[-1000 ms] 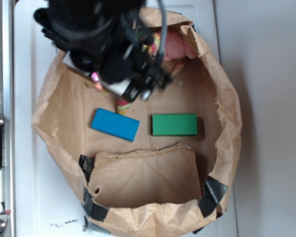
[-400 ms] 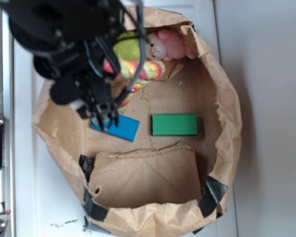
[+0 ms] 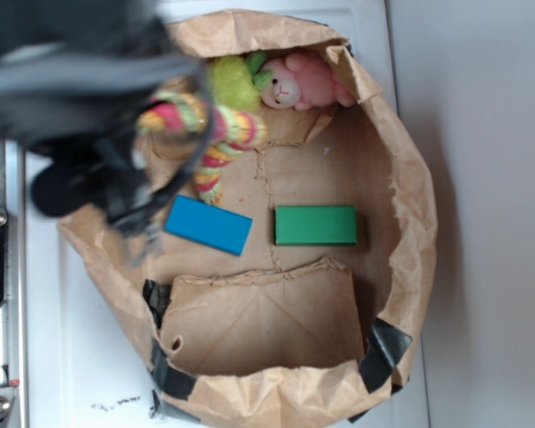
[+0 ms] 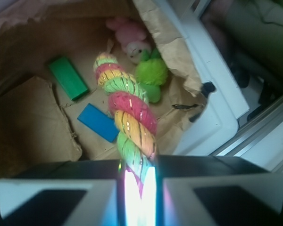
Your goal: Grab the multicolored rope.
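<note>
Clearly the end effector (image 4: 137, 186) is pinched on one end of the multicolored rope (image 4: 126, 120), whose long axis runs straight out from it, seemingly lifted over the paper bag (image 3: 401, 178) and blue block (image 3: 209, 225).

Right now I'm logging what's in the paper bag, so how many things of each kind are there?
Blocks: 2, blue block and green block
Plush toys: 2, lime-green plush and pink plush
Ropes: 1, multicolored rope, pinched in the gripper
Total: 5
</note>
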Motion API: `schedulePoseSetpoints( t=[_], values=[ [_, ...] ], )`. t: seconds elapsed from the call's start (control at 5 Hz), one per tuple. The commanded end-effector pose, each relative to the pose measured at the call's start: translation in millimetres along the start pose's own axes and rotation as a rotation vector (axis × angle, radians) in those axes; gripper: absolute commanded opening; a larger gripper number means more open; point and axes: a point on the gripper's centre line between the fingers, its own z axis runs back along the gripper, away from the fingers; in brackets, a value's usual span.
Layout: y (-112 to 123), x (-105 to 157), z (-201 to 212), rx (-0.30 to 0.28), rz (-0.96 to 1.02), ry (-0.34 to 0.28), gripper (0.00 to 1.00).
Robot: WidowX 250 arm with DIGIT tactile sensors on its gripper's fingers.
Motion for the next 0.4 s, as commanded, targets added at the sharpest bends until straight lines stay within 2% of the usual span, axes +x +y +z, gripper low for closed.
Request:
schedulePoseSetpoints(
  t=[0.0,0.2],
  values=[
    [-10.1,9.6,6.3,-0.019,0.034,-0.065,0.0],
    [-14.0,11.1,5.1,-0.011,0.052,-0.063,0.0]
  ],
)
